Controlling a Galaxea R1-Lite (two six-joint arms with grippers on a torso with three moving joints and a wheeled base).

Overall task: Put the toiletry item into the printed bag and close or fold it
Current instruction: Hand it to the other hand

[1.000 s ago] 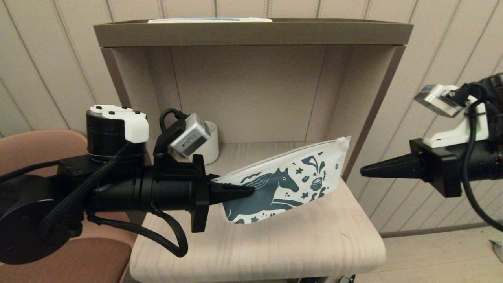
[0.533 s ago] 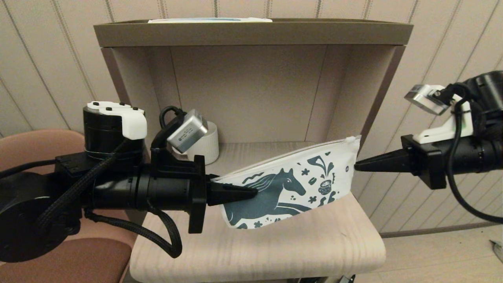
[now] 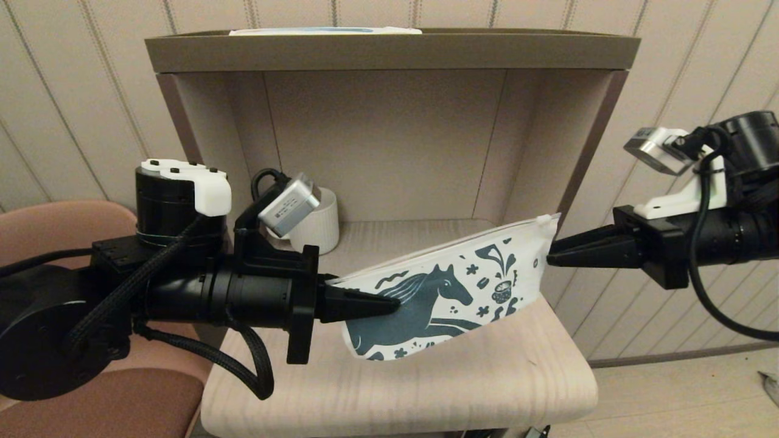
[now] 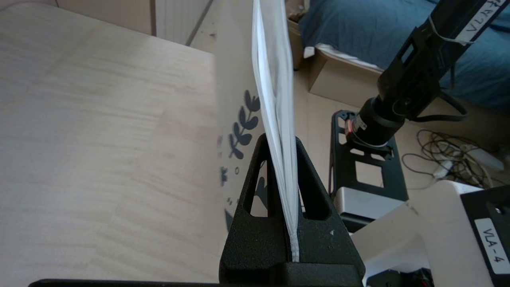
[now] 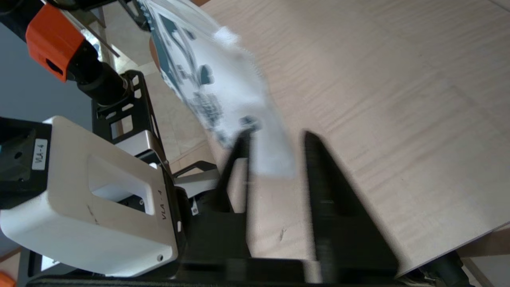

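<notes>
The printed bag (image 3: pixel 450 292), white with a teal horse, hangs edge-up above the wooden shelf, tilted up toward the right. My left gripper (image 3: pixel 392 304) is shut on its left end; in the left wrist view the bag's white edge (image 4: pixel 275 79) runs pinched between the black fingers of the left gripper (image 4: pixel 281 139). My right gripper (image 3: pixel 551 258) is at the bag's upper right corner. In the right wrist view the right gripper (image 5: pixel 275 133) is open, and the bag's (image 5: pixel 207 75) corner reaches in between its spread fingers. The toiletry tube is out of view.
A ribbed white mug (image 3: pixel 319 222) stands at the back left of the shelf (image 3: pixel 487 377), behind my left wrist. The cubby's side wall (image 3: pixel 584 164) rises close to the right gripper. A pink chair (image 3: pixel 61 225) is at the left.
My right arm has moved left from clear of the bag up to its right corner, and its fingers have parted. The left gripper has kept its hold while the bag shifted slightly right.
</notes>
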